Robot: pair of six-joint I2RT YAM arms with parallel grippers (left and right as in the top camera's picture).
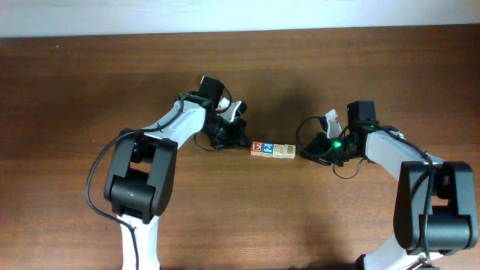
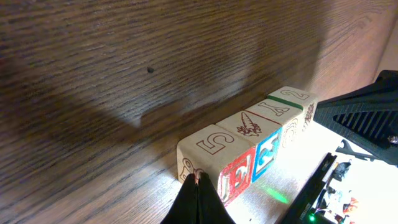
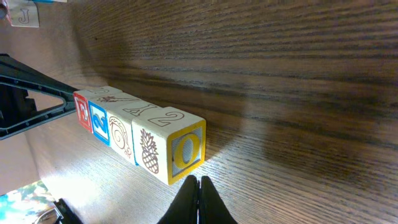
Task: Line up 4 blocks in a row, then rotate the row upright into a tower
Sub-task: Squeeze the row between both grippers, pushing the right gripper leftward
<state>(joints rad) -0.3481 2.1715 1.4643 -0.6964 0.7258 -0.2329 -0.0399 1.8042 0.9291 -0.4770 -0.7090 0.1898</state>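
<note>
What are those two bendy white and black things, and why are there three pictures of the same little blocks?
They are two robot arms at a brown wooden table. One picture looks down from above. The other two come from small cameras on each arm's wrist, so they sit very close to the wood. In the middle, four wooden alphabet blocks sit touching in a row, printed with numbers, letters and small drawings. The left end effector is pinched shut at one end of the row, and the right end effector is pinched shut at the other end, beside the yellow "O" face. Neither one holds anything.
</note>
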